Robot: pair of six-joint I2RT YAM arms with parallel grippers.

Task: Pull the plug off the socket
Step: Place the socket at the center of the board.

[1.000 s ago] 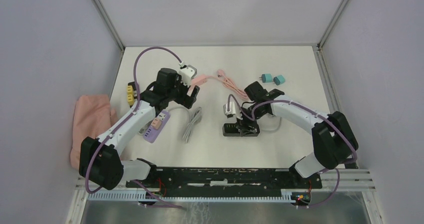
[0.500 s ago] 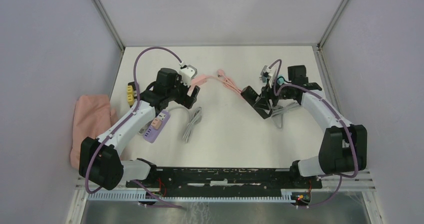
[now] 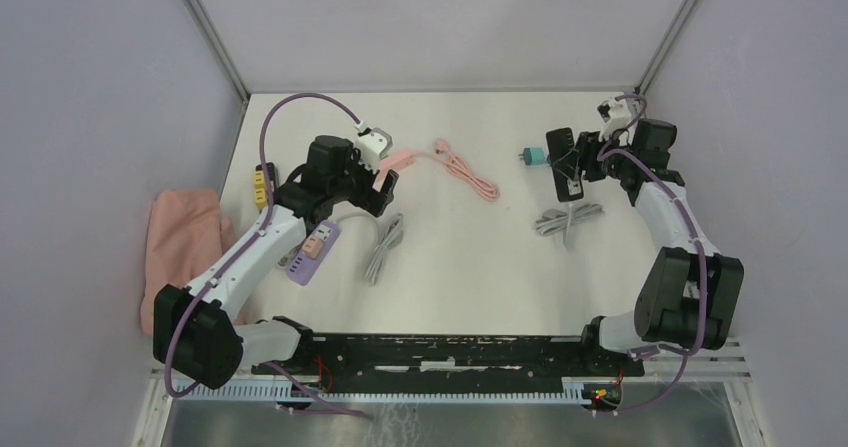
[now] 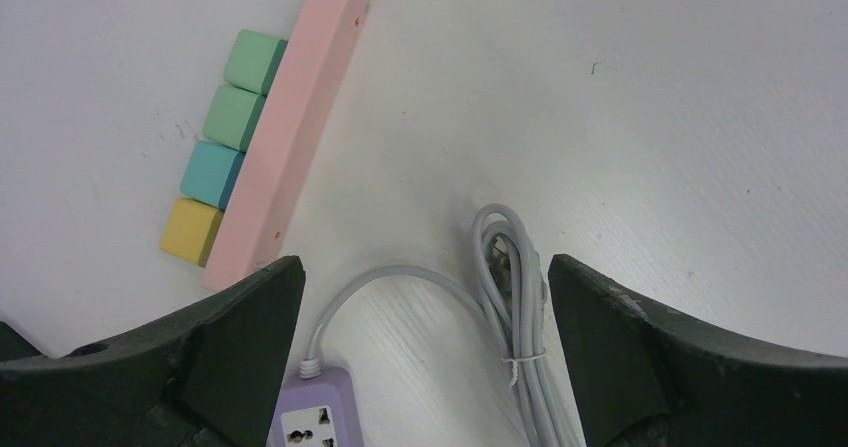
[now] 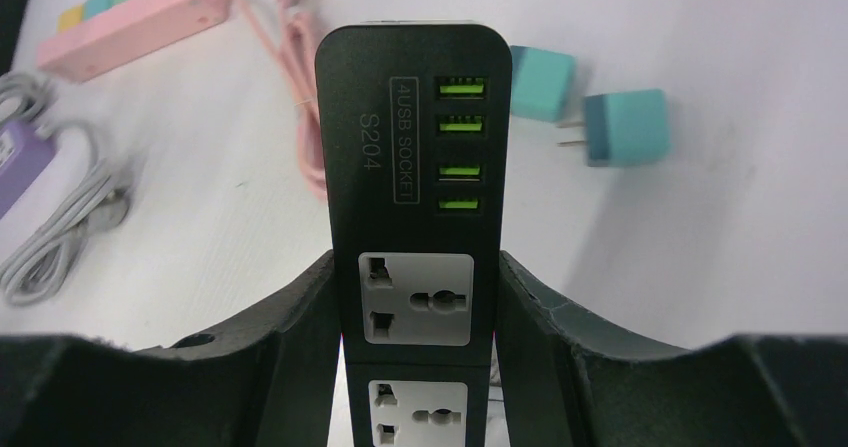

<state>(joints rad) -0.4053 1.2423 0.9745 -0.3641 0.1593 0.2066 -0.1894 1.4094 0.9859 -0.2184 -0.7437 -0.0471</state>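
1. From above, you see your left gripper [image 3: 384,183] at the near end of the long pink plastic power strip [image 3: 398,155], left of centre. Your right gripper [image 3: 572,167] is at the far right, clamped on the black rectangular plastic power strip [image 3: 561,152]. A teal cube-shaped plug [image 3: 535,155] lies just left of it, and a bundled grey cable [image 3: 565,222] lies nearer you.
2. Your left wrist camera shows that gripper's fingers [image 4: 240,352] spread wide, holding nothing. Four small cube plugs [image 4: 228,117] (two green, one teal, one yellow) sit in a row along the pink strip's side.
3. Your right wrist camera shows both fingers [image 5: 290,327] pressed against the black strip's sides. Two teal plugs [image 5: 628,127] lie on the white table [image 5: 750,217] beyond it, apart from the strip, prongs showing.
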